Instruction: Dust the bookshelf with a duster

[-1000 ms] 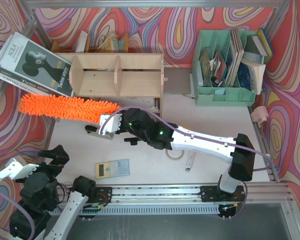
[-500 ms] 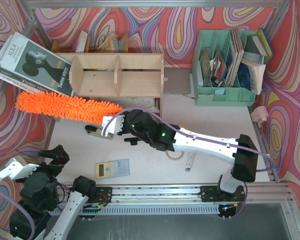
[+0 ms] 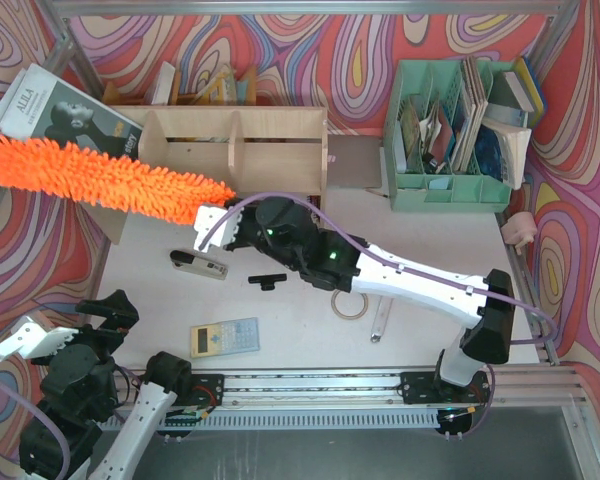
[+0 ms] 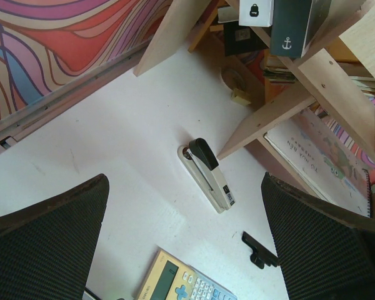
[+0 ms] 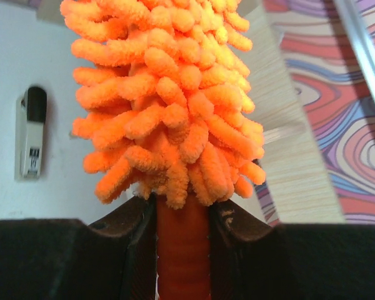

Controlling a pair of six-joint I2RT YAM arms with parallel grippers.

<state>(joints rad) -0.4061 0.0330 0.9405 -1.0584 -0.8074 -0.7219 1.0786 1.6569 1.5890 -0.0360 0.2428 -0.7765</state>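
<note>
The bookshelf (image 3: 270, 150) is a low plywood unit with upright dividers at the back left; its underside shows in the left wrist view (image 4: 312, 81). The orange fluffy duster (image 3: 100, 178) lies slanted across the shelf's left end, its tip over the magazine. My right gripper (image 3: 212, 222) is shut on the duster's orange handle (image 5: 182, 250), just in front of the shelf's left half; the fluffy head (image 5: 169, 94) fills the right wrist view. My left gripper (image 4: 184, 250) is open and empty, held above the table at the near left.
A magazine (image 3: 65, 120) leans at the shelf's left. A stapler (image 3: 198, 265), black clip (image 3: 267, 280), calculator (image 3: 225, 337) and tape ring (image 3: 348, 305) lie on the table. A mint-green file organizer (image 3: 450, 130) stands at back right.
My right gripper has swung the duster up and back, so its tip rose toward the far left over the magazine. The left arm has not moved.
</note>
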